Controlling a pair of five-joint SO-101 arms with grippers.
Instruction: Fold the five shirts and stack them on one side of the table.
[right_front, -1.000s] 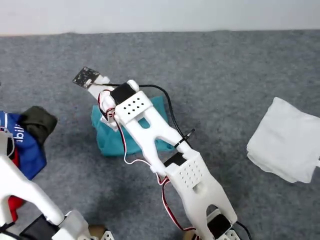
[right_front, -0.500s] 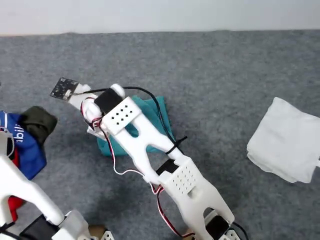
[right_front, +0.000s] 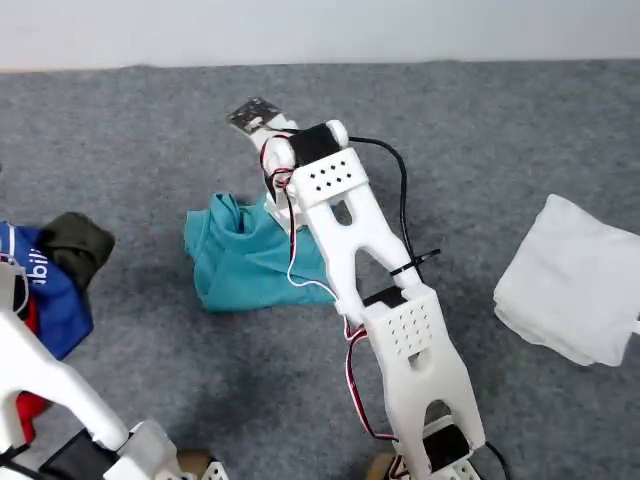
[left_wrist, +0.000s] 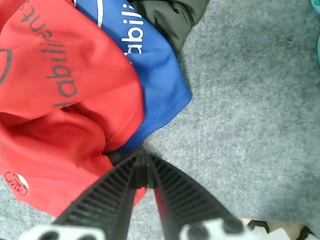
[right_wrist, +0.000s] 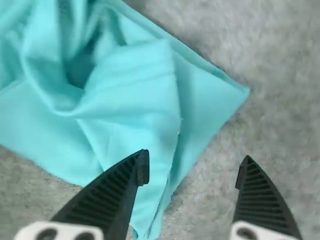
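A teal shirt lies crumpled at the table's middle left, with a raised fold at its far left corner. My right arm stretches over the shirt's right edge. In the right wrist view my right gripper hangs open above the teal shirt near its corner, holding nothing. A folded white shirt rests at the right side. A blue shirt, a dark green one and a red one are heaped at the left edge. My left gripper is shut just over the red shirt and blue shirt.
The table is covered in grey carpet, bare at the back and between the teal and white shirts. My left arm crosses the near left corner. A pale wall runs along the far edge.
My right arm swung from the teal shirt's far left corner to its right side, uncovering the shirt, which now shows a bunched fold. The left arm stayed still.
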